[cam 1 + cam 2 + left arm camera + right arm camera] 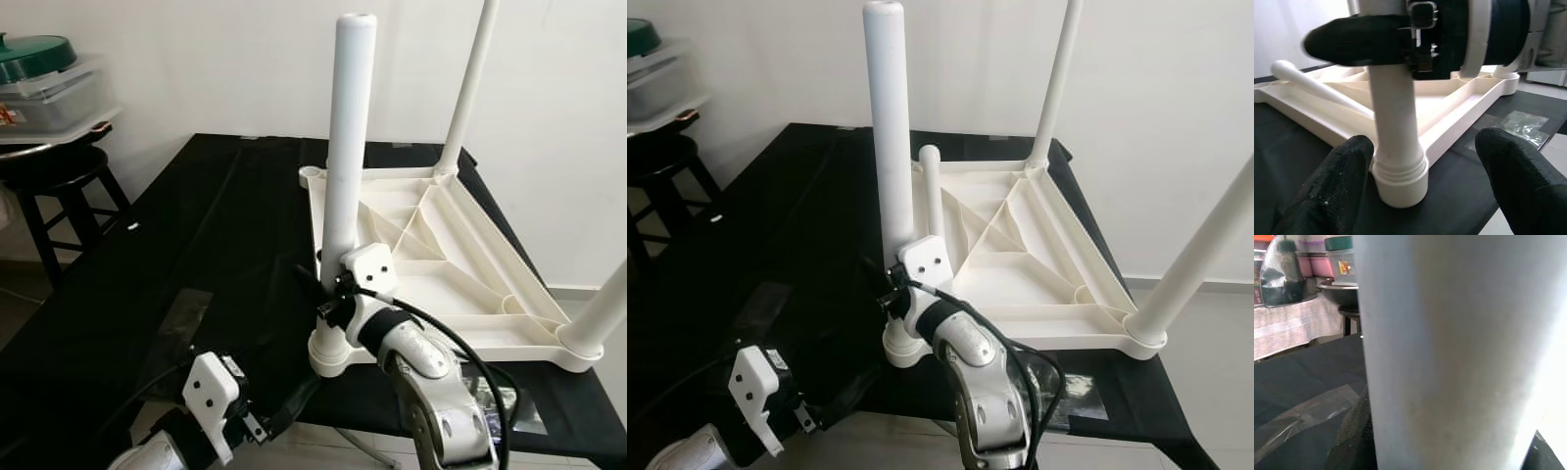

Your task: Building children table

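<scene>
A white children's table top (pixel 441 255) lies upside down on a black-covered table. One white leg (pixel 348 147) stands upright in its near left corner socket (pixel 333 352). My right gripper (pixel 328 289) is shut around this leg low down, and one black finger (pixel 1352 41) crosses it. My left gripper (pixel 1424 144) is open at the table's front edge, its fingertips (pixel 1347 166) either side of the leg's base without touching. Two more legs (pixel 470 88) (pixel 607 308) stand in the far and right corners. A loose leg (pixel 933 191) rests inside the top.
At the left, a dark stool (pixel 59 176) carries stacked plastic containers (pixel 49 88). A clear plastic bag (pixel 509 401) lies near the front right edge, behind my right arm. A strip of clear tape (pixel 181 323) is on the black cloth. A white wall stands close behind.
</scene>
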`<state>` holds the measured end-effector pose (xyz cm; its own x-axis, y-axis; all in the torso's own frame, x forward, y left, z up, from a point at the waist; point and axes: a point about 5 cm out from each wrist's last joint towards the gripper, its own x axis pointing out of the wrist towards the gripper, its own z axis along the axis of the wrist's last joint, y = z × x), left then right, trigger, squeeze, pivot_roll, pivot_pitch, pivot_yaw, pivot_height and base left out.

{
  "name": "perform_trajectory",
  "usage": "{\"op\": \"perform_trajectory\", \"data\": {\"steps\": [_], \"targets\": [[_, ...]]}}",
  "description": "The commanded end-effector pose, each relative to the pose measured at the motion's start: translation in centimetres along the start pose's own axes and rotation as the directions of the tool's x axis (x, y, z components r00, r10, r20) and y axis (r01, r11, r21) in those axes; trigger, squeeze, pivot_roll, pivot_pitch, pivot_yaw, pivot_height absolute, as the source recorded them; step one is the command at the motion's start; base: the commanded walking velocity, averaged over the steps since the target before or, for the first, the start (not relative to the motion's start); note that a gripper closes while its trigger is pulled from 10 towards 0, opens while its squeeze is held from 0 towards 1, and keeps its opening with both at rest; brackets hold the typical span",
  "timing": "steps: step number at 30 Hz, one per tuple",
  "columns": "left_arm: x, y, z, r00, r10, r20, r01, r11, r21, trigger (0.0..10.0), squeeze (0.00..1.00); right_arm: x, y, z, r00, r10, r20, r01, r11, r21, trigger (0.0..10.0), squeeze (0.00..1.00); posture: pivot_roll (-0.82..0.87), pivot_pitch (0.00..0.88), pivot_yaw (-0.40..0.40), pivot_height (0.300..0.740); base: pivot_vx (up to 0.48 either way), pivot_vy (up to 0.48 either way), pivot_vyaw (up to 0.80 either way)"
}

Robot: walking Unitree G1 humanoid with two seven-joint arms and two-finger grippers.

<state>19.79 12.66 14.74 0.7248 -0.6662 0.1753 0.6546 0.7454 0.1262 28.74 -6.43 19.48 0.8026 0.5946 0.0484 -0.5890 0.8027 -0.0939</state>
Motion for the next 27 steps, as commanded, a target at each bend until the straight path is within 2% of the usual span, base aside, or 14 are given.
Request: {"op": "perform_trajectory", "data": {"steps": [1, 3, 4, 5, 7, 8, 12, 13, 14, 15, 17, 25, 26, 27], "targets": [[-0.3, 0.2, -0.2, 1.0, 0.002, -0.011, -0.002, 1.0, 0.002, 10.0, 0.0, 0.0, -0.1, -2.3, 0.995, 0.015, -0.103, -0.011, 0.999, 0.04, 10.0, 0.0, 0.03, 0.101, 0.006, 0.74, 0.0, 0.0, 0.0], [-0.3, 0.3, -0.3, 1.0, 0.008, -0.011, -0.008, 1.0, 0.004, 10.0, 0.0, 0.4, 0.0, -1.9, 0.995, 0.045, -0.084, -0.041, 0.998, 0.049, 10.0, 0.0, 0.03, 0.1, 0.008, 0.74, 0.0, 0.0, 0.0], [-0.3, 0.3, -0.3, 1.0, 0.012, -0.01, -0.012, 1.0, 0.005, 10.0, 0.0, 0.9, 0.0, -1.0, 0.994, 0.097, -0.048, -0.094, 0.994, 0.05, 10.0, 1.0, 0.02, 0.095, 0.016, 0.74, 0.0, 0.0, 0.0], [-0.3, 0.3, -0.3, 1.0, 0.012, -0.01, -0.012, 1.0, 0.005, 10.0, 0.0, 0.9, 0.0, -1.0, 0.994, 0.097, -0.048, -0.094, 0.994, 0.05, 10.0, 1.0, 0.02, 0.095, 0.016, 0.74, 0.0, 0.0, 0.0], [-0.2, 0.3, -0.4, 1.0, 0.008, -0.01, -0.008, 1.0, 0.0, 10.0, 0.0, 2.0, 0.2, 1.1, 0.954, 0.298, 0.032, -0.298, 0.955, -0.002, 10.0, 1.0, 0.01, 0.09, 0.029, 0.74, 0.0, 0.0, 0.0], [-0.2, 0.3, -0.4, 1.0, 0.008, -0.01, -0.008, 1.0, 0.0, 10.0, 0.0, 2.0, 0.2, 1.1, 0.954, 0.298, 0.032, -0.298, 0.955, -0.002, 10.0, 1.0, 0.01, 0.09, 0.029, 0.74, 0.0, 0.0, 0.0], [-0.1, 0.3, -0.5, 1.0, 0.003, -0.012, -0.003, 1.0, -0.003, 10.0, 0.0, 2.4, 0.2, 1.8, 0.896, 0.444, 0.03, -0.441, 0.895, -0.064, 10.0, 1.0, 0.02, 0.084, 0.032, 0.74, 0.0, 0.0, 0.0], [-0.1, 0.2, -0.5, 1.0, 0.0, -0.013, 0.0, 1.0, -0.004, 10.0, 0.0, 2.4, 0.1, 1.8, 0.838, 0.546, 0.007, -0.543, 0.835, -0.093, 10.0, 0.1, 0.03, 0.08, 0.031, 0.74, 0.0, 0.0, 0.0], [-0.1, 0.2, -0.5, 1.0, 0.0, -0.014, 0.0, 1.0, -0.002, 10.0, 0.0, 2.3, -0.2, 1.9, 0.766, 0.643, -0.009, -0.639, 0.759, -0.122, 10.0, 0.0, 0.03, 0.08, 0.03, 0.74, 0.0, 0.0, 0.0], [0.0, 0.2, -0.5, 1.0, 0.0, -0.014, 0.0, 1.0, -0.002, 10.0, 0.0, 2.2, -0.4, 1.9, 0.714, 0.7, -0.021, -0.695, 0.705, -0.139, 10.0, 0.0, 0.03, 0.08, 0.03, 0.74, 0.0, 0.0, 0.0], [0.0, 0.2, -0.5, 1.0, 0.003, -0.014, -0.003, 1.0, -0.001, 10.0, 0.0, 2.4, -0.8, 2.0, 0.695, 0.719, -0.021, -0.715, 0.687, -0.125, 10.0, 0.0, 0.03, 0.079, 0.028, 0.74, 0.0, 0.0, 0.0], [-0.1, 0.2, -0.6, 1.0, 0.011, -0.014, -0.011, 1.0, 0.003, 10.0, 0.0, 3.1, -2.9, 1.3, 0.659, 0.751, -0.053, -0.752, 0.656, -0.057, 10.0, 0.0, 0.05, 0.081, 0.019, 0.74, 0.0, 0.0, 0.0], [-0.1, 0.2, -0.6, 1.0, 0.012, -0.014, -0.012, 1.0, 0.003, 10.0, 0.0, 3.2, -3.3, 1.2, 0.649, 0.759, -0.051, -0.761, 0.647, -0.047, 8.7, 0.0, 0.05, 0.082, 0.018, 0.74, 0.0, 0.0, 0.0], [-0.1, 0.2, -0.6, 1.0, 0.012, -0.014, -0.012, 1.0, 0.003, 10.0, 0.0, 3.2, -3.3, 1.2, 0.649, 0.759, -0.051, -0.761, 0.647, -0.047, 8.7, 0.0, 0.05, 0.082, 0.018, 0.74, 0.0, 0.0, 0.0]]}}
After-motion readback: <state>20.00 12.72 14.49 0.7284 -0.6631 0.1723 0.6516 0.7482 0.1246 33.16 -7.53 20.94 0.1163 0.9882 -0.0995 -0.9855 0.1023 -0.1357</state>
